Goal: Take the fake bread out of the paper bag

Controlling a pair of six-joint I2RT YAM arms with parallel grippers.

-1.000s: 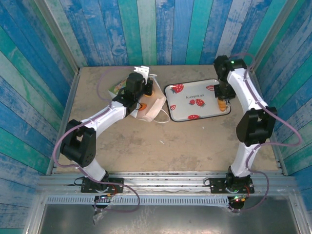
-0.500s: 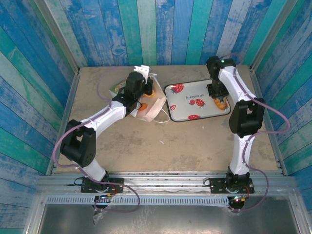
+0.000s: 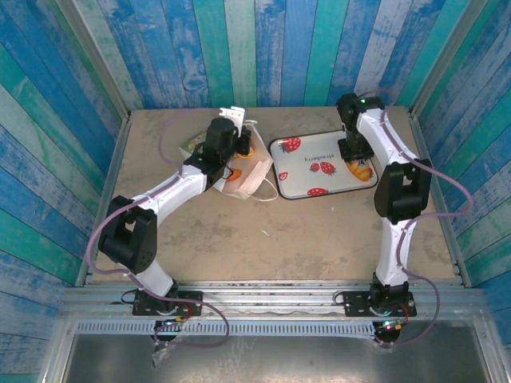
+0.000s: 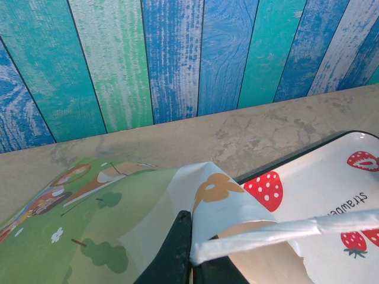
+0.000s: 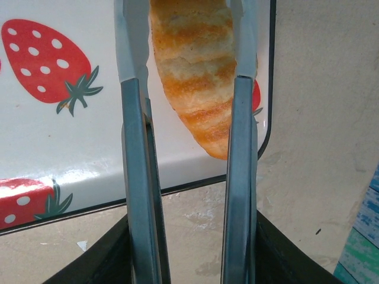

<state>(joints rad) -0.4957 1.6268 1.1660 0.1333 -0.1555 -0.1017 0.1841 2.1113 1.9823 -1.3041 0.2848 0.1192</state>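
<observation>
The white paper bag (image 3: 246, 171) lies at the back left of the table. My left gripper (image 4: 189, 239) is shut on the bag's (image 4: 237, 189) rim, beside a loop handle (image 4: 290, 228). My right gripper (image 5: 189, 242) holds metal tongs (image 5: 133, 148) by their two arms. Between the tong arms lies a golden-brown striped piece of fake bread (image 5: 192, 77), over the right end of the strawberry-printed tray (image 5: 53, 154). In the top view this bread (image 3: 363, 169) sits at the tray's (image 3: 307, 182) right edge under the right gripper (image 3: 354, 153).
The bag has a green illustrated side, also seen at the back left. Blue and green plank walls enclose the table on three sides. Bare tabletop (image 3: 279, 239) spreads in front of the tray.
The right arm's elbow has swung left while the bread stayed over the tray's right end. The tong arms have spread wider. The left arm and bag have not moved.
</observation>
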